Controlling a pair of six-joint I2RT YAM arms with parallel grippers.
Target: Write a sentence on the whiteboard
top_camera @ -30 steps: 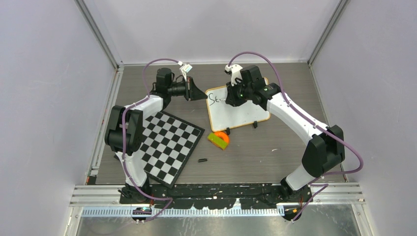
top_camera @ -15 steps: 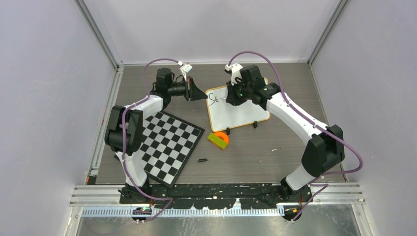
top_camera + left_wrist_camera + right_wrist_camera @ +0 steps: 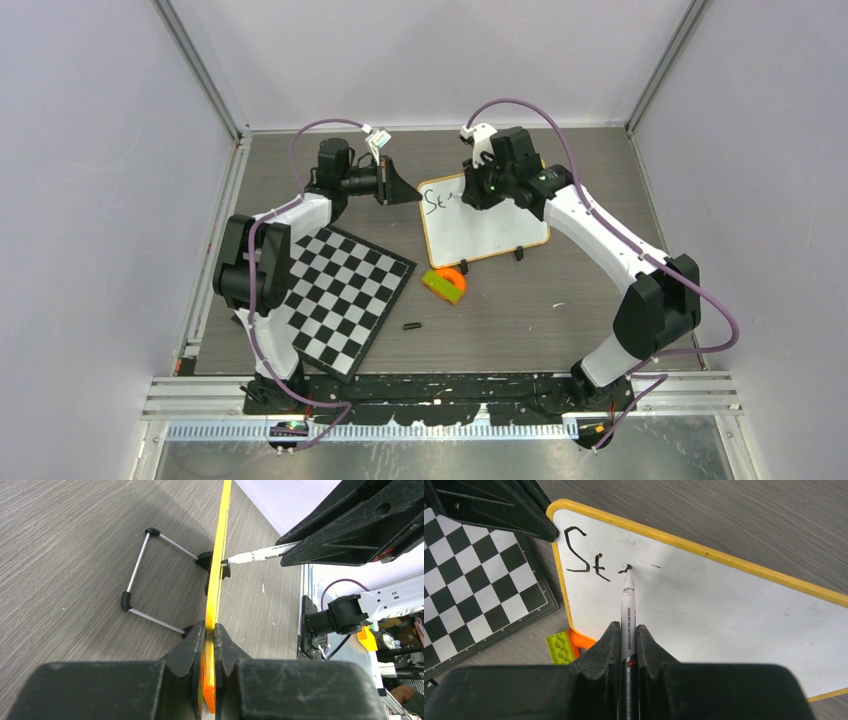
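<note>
the grey wood-grain table (image 3: 540,310) carries everything. on its left side lies the black-and-white chequered board (image 3: 345,290), flat and turned at an angle, one corner reaching towards the middle. just beyond that corner, at the far middle of the table, stands the whiteboard (image 3: 490,232), propped on its black feet with a wire stand (image 3: 145,580) behind it; its frame looks yellow in the wrist views.

the left gripper (image 3: 210,630) comes in from the left and its jaws are pinched tight on the whiteboard's left edge. the right gripper (image 3: 626,629) reaches over the board from the right, jaws closed around a marker (image 3: 628,602) that runs out straight between the fingers, its tip touching the white surface near the top left.

the sentence (image 3: 586,555) is barely begun (an "s", a "t" and the first stroke of a third letter, right at the marker tip).

a green and an orange toy brick (image 3: 445,283) lie joined just in front of the whiteboard's near left corner. a small black piece (image 3: 411,326) lies alone on the table nearer the arm bases.
</note>
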